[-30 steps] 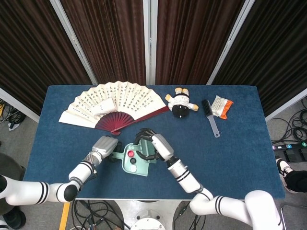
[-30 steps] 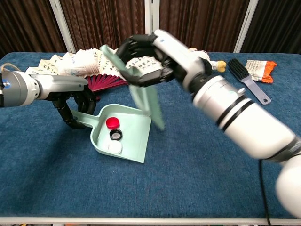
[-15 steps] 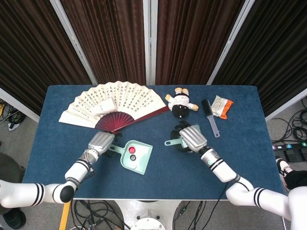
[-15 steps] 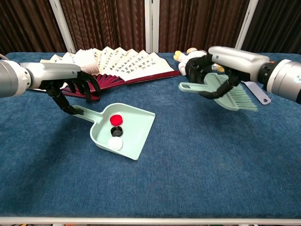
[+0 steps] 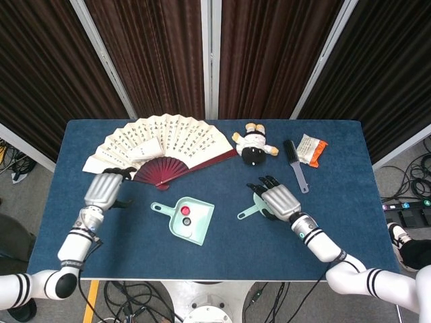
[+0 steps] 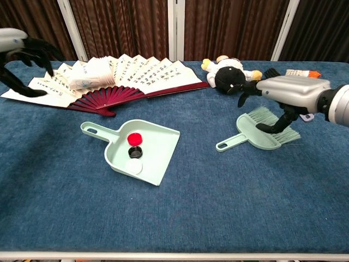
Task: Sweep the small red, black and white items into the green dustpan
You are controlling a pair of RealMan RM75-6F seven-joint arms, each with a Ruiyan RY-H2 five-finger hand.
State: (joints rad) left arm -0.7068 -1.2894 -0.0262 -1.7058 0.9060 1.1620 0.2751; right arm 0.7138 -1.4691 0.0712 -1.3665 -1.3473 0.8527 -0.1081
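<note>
the desk [image 6: 229, 207] wears a matt blue cloth with a short, carpet-like nap. the green dustpan [image 6: 143, 154] looks like smooth pale plastic with a soft sheen, and the small green brush [image 6: 260, 132] under the right hand [image 6: 288, 97] is the same plastic with fine, thin bristles. that hand has a satin silver shell and dark fingers [image 6: 271, 126]. the red item [image 6: 134, 139] looks glossy. near the left hand [image 5: 104, 190], the fan [image 5: 158, 145] is printed paper on lacquered dark-red ribs. the doll [image 6: 229, 73] looks soft and plush.
</note>
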